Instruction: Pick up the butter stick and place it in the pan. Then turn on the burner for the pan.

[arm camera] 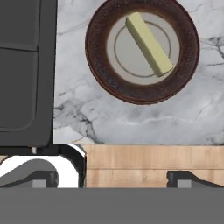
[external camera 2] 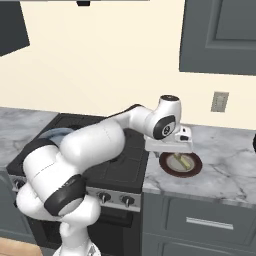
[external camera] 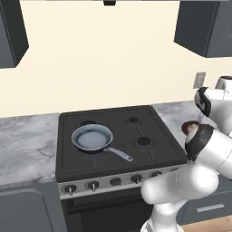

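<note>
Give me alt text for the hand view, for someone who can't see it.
A pale yellow butter stick lies diagonally on a round dark brown plate on a grey marble counter, with the black stove alongside.

No readable text, labels, brands or numbers anywhere.

Veined marble counter (arm camera: 144, 118), metal pan (external camera: 92, 137), matt butter stick (arm camera: 148, 43)

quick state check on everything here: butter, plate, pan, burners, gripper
butter stick: lying on the plate, not gripped
plate: on the counter beside the stove
pan: on the stove, nothing in it
burner: no flame
gripper: open, above the plate
</note>
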